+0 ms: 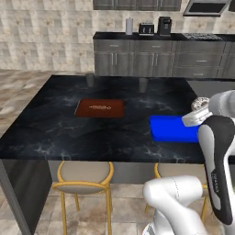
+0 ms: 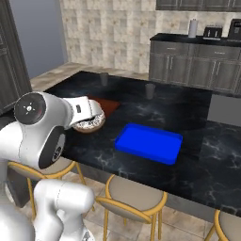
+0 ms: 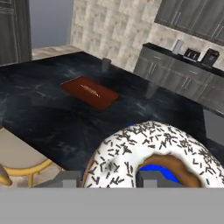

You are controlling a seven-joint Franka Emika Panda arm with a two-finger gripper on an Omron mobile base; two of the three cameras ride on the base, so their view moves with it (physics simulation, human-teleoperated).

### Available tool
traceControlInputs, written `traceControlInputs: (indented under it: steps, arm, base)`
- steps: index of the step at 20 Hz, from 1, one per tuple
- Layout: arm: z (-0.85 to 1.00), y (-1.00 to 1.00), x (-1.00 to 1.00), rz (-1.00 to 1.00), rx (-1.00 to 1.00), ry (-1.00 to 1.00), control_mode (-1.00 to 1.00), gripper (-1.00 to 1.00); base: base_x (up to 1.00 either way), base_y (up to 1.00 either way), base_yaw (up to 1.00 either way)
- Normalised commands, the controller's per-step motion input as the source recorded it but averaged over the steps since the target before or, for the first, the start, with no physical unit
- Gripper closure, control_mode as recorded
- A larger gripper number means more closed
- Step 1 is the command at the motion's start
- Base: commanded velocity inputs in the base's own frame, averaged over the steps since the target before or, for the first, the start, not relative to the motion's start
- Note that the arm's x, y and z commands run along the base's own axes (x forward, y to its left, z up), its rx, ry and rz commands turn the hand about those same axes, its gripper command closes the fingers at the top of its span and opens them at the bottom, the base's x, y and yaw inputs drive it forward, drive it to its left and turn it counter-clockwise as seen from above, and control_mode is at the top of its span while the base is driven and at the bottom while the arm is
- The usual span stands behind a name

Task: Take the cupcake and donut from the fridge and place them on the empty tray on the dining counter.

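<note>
Still | my claw (image 3: 105,180) pinched the donut (image 3: 148,157) above the desk (image 1: 55,124), short of the blue tray (image 2: 148,142); risk: releasing here would drop it on marble, or it could slip sideways from a narrow grip | hidden: fingertips mostly cut off; cupcake unseen; tray partly behind my arm

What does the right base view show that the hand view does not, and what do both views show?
Right base view alone: the whole blue tray, with nothing on it, and yellow-framed stools in front of the dining counter. Hand view alone: the sprinkles on the donut up close, and blue showing through its hole. Both: the donut held in the hand, the reddish-brown board, two grey cups on the black marble top, and the grey cabinets behind.
</note>
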Motion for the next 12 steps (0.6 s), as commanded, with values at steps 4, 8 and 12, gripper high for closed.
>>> traceControlInputs:
  steps: [4,8,12]
  arm:
    - [-0.14,-0.52,0.87,0.01,0.00,0.09,-1.00,1.00]
    - [-0.31,-0.37,0.84,0.01,0.00,0.15,-1.00,1.00]
    - [-0.50,-0.14,0.76,0.00,0.00,0.16,-1.00,1.00]
  base:
    - [0.00,0.00,0.00]
    - [0.00,0.00,0.00]
    - [0.00,0.00,0.00]
